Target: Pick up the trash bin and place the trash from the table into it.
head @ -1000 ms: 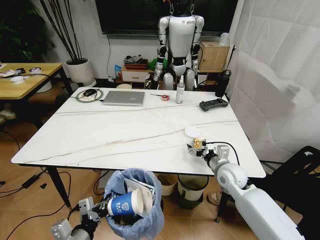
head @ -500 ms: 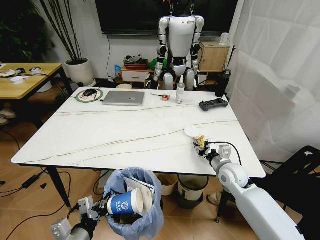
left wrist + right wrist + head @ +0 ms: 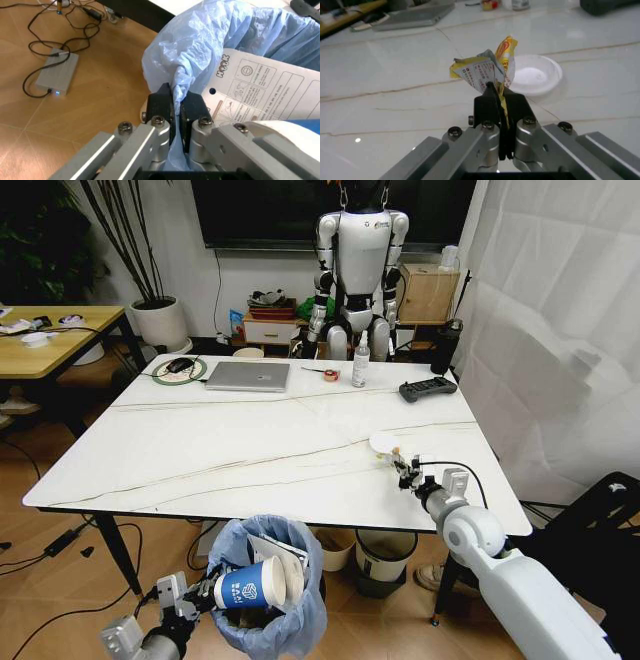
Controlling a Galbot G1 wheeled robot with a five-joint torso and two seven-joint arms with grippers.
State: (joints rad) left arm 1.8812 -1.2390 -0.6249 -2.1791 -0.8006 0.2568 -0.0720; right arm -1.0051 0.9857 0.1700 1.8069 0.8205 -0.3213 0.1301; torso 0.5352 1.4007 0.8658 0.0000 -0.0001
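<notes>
White marble-look counter (image 3: 250, 445) with thin brownish veins and black legs. On the right end effector (image 3: 501, 98), black fingers (image 3: 487, 108) and silver metal, pinching a yellow wrapper (image 3: 487, 65) with a red-orange edge and a white printed panel. Below, the trash bin (image 3: 268, 600) wears a crinkled light-blue bag, with a blue-and-white paper cup (image 3: 250, 585) in it. The white lid (image 3: 536, 74) gleams plain.
</notes>
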